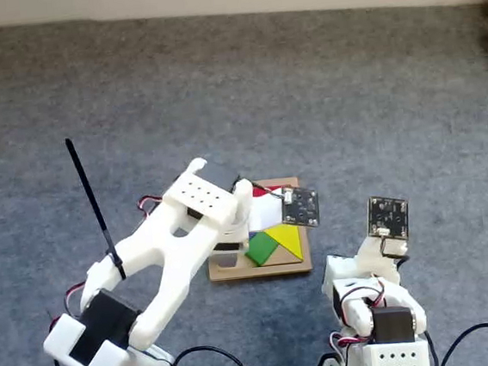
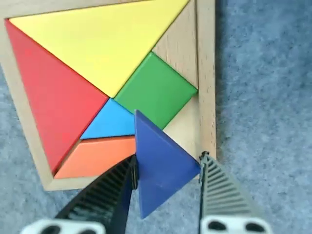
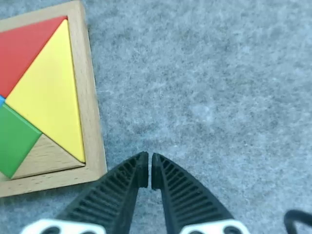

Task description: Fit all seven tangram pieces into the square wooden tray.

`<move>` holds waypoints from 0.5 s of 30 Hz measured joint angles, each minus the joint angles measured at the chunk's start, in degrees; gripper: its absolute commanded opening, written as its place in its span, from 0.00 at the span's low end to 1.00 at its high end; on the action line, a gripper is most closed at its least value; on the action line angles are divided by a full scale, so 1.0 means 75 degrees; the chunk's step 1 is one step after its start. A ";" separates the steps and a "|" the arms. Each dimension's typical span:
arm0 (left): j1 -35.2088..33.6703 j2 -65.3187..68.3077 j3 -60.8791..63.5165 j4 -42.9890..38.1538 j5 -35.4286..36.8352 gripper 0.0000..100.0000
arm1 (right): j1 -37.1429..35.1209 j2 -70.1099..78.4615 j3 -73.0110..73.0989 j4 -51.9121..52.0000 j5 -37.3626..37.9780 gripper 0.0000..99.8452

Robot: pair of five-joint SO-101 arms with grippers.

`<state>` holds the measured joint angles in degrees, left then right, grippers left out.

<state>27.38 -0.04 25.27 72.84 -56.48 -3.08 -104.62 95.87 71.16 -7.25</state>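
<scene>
A grey carpet (image 1: 347, 86) covers the whole table. The left arm (image 1: 195, 195) is the biggest thing on it. It stretches from the near left to the middle and hides the left part of the tray (image 1: 270, 270) from above. The right arm (image 1: 360, 310) sits folded at the near right, and its base is cut off. The right gripper (image 3: 149, 170) hangs over bare carpet just right of the tray. Its jaws are pressed almost together with nothing between them.

The tray lies in the middle of the carpet. The yellow triangle (image 2: 102, 44) fills its right side and the red triangle (image 2: 48, 102) its far side. The two touch along one edge. The left gripper (image 2: 167, 161) pinches the dark blue triangle (image 2: 161, 170) at the tray's near left corner. This piece lies across the rim, partly over the carpet, and hides that corner. I cannot tell if it lies flat or tilted. Its tip meets the green square (image 2: 156, 90), which sits by the near rim with bare wood on both sides. The orange piece (image 2: 95, 158) lies along the left rim, partly hidden by a jaw. The light blue piece (image 2: 109, 124) is in the middle, partly hidden by the dark blue triangle.
</scene>
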 measured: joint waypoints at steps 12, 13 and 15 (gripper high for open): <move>-0.0012 0.0000 0.0000 -0.0012 0.0457 0.24 | 0.0117 0.0000 0.0000 0.0000 0.0000 0.03; -0.0012 0.0000 0.0000 -0.0012 0.0457 0.24 | 0.0117 0.0000 0.0000 0.0000 0.0000 0.03; -0.0012 0.0000 0.0000 -0.0012 0.0504 0.23 | 0.0117 0.0000 0.0000 0.0000 0.0000 0.03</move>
<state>27.30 -0.04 25.27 72.75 -52.70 -2.20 -104.62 95.87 71.16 -7.25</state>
